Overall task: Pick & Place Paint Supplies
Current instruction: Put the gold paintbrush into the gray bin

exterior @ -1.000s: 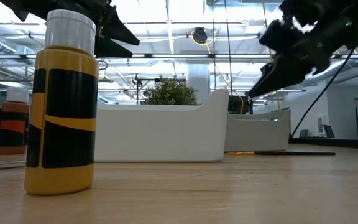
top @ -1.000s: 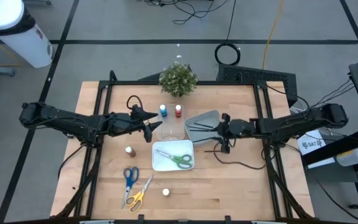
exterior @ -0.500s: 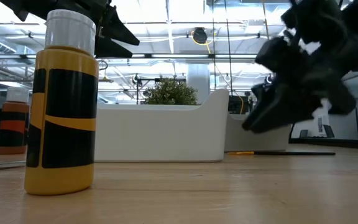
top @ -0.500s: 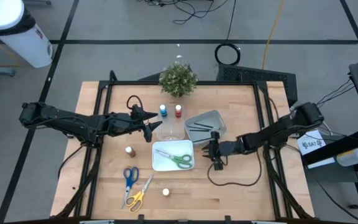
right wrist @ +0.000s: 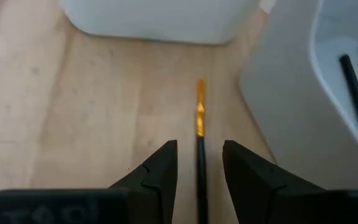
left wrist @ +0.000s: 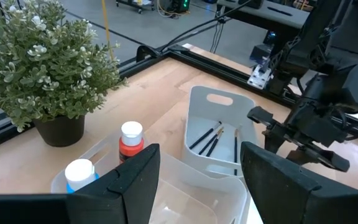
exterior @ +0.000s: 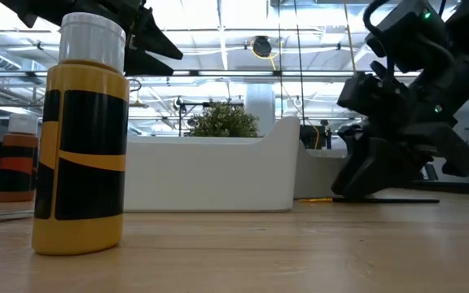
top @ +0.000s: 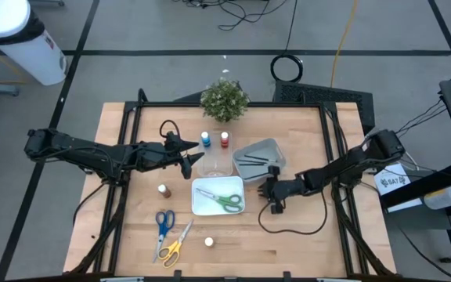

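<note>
A thin dark brush (right wrist: 199, 127) with an orange ferrule lies flat on the wooden table, between the white tray (top: 210, 207) and the grey tray (top: 266, 146). My right gripper (right wrist: 199, 167) is low over it, tipped downward, open. One finger stands on each side of the handle without touching it. In the low view the brush (exterior: 385, 199) lies under that gripper (exterior: 363, 185). My left gripper (top: 188, 161) hovers open above the clear tray (top: 218, 166), holding nothing. Green scissors (top: 227, 201) lie in the white tray, and more brushes (left wrist: 211, 138) lie in the grey one.
Blue (top: 205, 139) and red (top: 225, 139) bottles stand in the back of the clear tray, below the potted plant (top: 225, 99). A brown bottle (top: 164, 190), blue scissors (top: 164, 222), yellow scissors (top: 174, 246) and a white-capped yellow bottle (exterior: 84, 138) sit at the near left.
My right gripper has dropped from beside the grey tray down to the table, moving toward the near edge and tipping further downward. It now straddles the brush. The brush and the other things have stayed where they were.
</note>
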Available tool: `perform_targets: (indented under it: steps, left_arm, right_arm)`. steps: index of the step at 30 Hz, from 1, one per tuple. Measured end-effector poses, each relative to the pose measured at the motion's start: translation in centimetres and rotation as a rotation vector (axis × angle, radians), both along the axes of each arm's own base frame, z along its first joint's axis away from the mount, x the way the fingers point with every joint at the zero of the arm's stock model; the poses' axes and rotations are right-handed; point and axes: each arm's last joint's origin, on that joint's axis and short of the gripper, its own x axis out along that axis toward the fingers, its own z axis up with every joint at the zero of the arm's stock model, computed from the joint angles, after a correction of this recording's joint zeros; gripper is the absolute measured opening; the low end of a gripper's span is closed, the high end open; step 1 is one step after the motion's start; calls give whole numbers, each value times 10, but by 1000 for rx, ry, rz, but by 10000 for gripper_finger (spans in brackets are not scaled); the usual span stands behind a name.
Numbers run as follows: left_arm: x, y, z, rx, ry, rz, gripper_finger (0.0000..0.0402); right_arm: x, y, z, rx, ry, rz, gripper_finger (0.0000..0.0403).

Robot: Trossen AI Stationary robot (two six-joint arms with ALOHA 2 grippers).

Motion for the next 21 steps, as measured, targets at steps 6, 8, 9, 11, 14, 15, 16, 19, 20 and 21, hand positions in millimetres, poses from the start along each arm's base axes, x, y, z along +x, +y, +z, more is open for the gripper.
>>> perform_targets:
  steps: [6, 8, 9, 11, 14, 15, 16, 19, 20, 21]
  left_arm:
    - [0, 0, 0, -1, 0, 0, 237]
    - [0, 0, 0, -1, 0, 1, 237]
    - [0, 0, 0, -1, -1, 1, 237]
    - [0, 0, 0, -1, -1, 1, 237]
    - [0, 0, 0, -1, -1, 0, 237]
    - [0, 0, 0, -1, 0, 0, 237]
    - [0, 0, 0, -1, 0, 1, 237]
    - [0, 0, 0, -1, 0, 1, 237]
    - [0, 0, 0, -1, 0, 1, 237]
    - [0, 0, 0, -1, 0, 0, 237]
  right_arm:
    - [-4, 0, -3, 13, 52, 1, 95]
    - [-4, 1, -4, 48, 67, 11, 82]
    - [-4, 1, -4, 55, 69, 15, 75]
    - [-5, 1, -4, 55, 69, 22, 63]
    - [-4, 1, -3, 52, 63, 34, 48]
    - [-4, 1, -3, 50, 61, 36, 43]
    - [-4, 1, -3, 50, 61, 35, 39]
    - [-4, 1, -3, 50, 61, 38, 27]
    - [-4, 1, -3, 51, 62, 39, 22]
    - [-4, 1, -3, 51, 62, 39, 17]
